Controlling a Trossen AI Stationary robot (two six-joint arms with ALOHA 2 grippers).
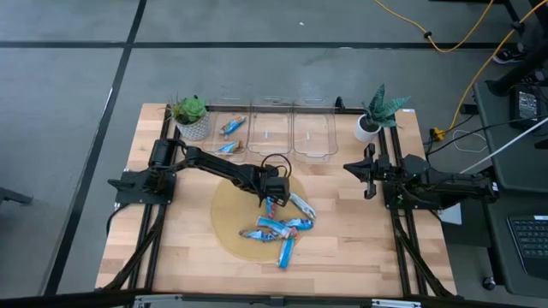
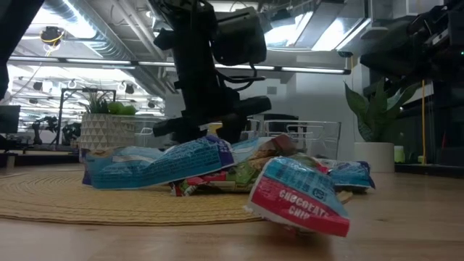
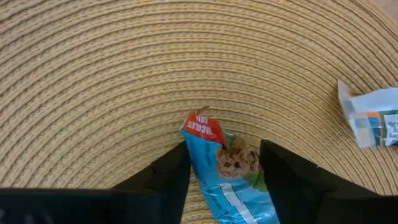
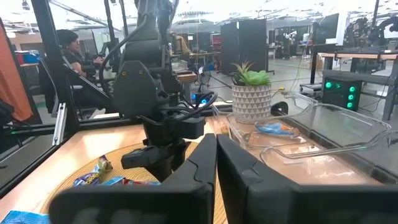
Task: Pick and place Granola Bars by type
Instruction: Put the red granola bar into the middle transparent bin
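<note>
Worktop [image 1: 171, 248] of pale wood carries a round woven mat [image 1: 224, 216] near its middle. Granola Bars [image 1: 278, 229] lie heaped at the mat's four o'clock edge. At the heap's twelve o'clock, the left claw [image 1: 271, 202] points down, its jaws parted with one blue bar [image 3: 221, 171] between them, not pinched. The right claw [image 1: 370, 181] waits at the worktop's three o'clock, fingers pressed together, empty.

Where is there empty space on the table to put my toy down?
Bare wood lies left of the round mat, and between the mat and the right arm's shut gripper. The granola bars and left gripper crowd the mat's right half.
</note>
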